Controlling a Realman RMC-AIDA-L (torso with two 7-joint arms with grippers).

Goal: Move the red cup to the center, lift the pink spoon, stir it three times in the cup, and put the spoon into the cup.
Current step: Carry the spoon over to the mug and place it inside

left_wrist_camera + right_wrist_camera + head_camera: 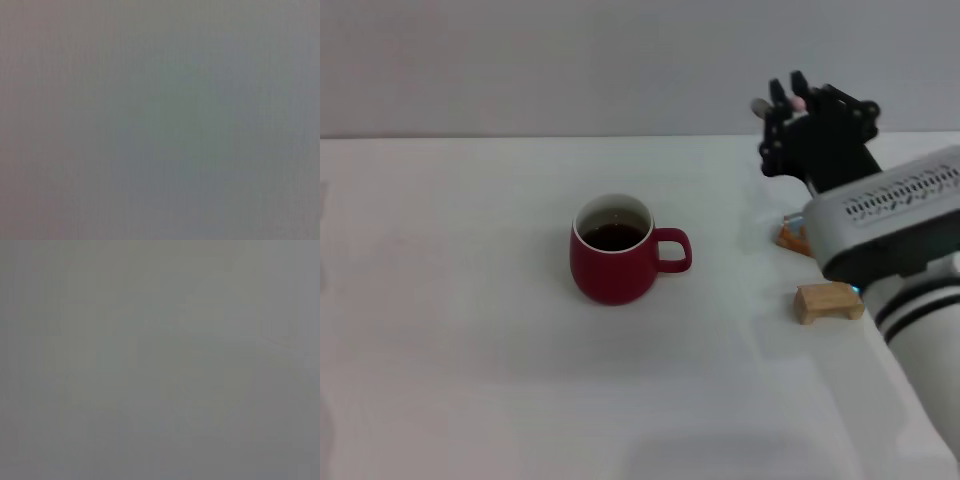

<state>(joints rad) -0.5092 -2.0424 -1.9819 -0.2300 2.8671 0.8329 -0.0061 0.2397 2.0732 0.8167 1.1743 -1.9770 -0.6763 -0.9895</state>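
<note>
The red cup (613, 262) stands upright near the middle of the white table (470, 300). Its handle points to the right and there is dark liquid inside. My right gripper (786, 90) is raised above the table's far right, well to the right of the cup and higher than it, fingers pointing forward. It is shut on the pink spoon (798, 102), of which only a small pink bit and a pale end show between the fingers. My left gripper is out of view. Both wrist views show only plain grey.
A light wooden block (830, 302) lies on the table at the right, beside my right arm (895, 215). An orange-brown block (790, 238) lies just behind it, partly hidden by the arm. A grey wall runs along the table's far edge.
</note>
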